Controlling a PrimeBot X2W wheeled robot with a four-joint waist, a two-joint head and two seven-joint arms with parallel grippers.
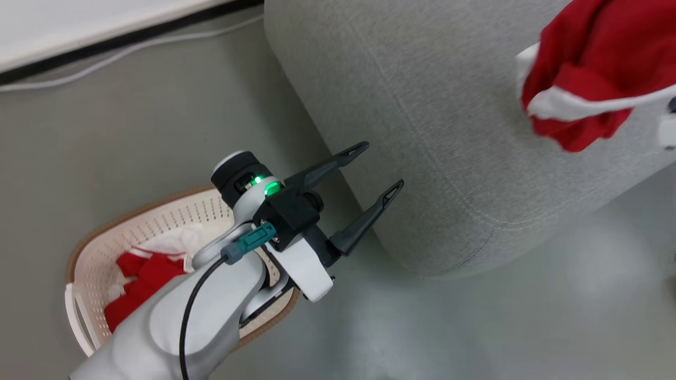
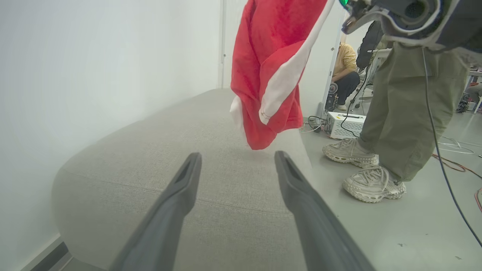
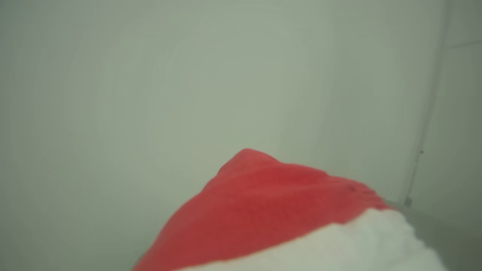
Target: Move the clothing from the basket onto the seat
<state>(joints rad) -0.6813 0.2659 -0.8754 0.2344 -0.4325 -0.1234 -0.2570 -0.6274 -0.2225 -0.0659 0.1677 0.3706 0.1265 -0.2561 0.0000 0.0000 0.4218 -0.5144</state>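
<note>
A red garment with white trim point(image 1: 591, 68) hangs over the grey seat point(image 1: 433, 132) at the upper right, and my right gripper point(image 2: 348, 22) is shut on its top. The same clothing point(image 2: 271, 67) dangles just above the seat cushion point(image 2: 211, 150) ahead of my left gripper point(image 2: 237, 155). Red and white fabric point(image 3: 263, 210) covers the right gripper's fingers. My left gripper point(image 1: 381, 164) is open and empty, beside the seat's rounded end. The cream basket point(image 1: 132, 216) stands on the floor at the lower left, behind my left forearm, with more red clothing point(image 1: 142, 274) inside.
A person in olive trousers and pale sneakers point(image 2: 399, 113) stands on the floor close to the seat's far side. Another person point(image 2: 344, 71) crouches farther back near a white box point(image 2: 346, 124) and cables. A white cable point(image 1: 132, 50) runs along the wall base.
</note>
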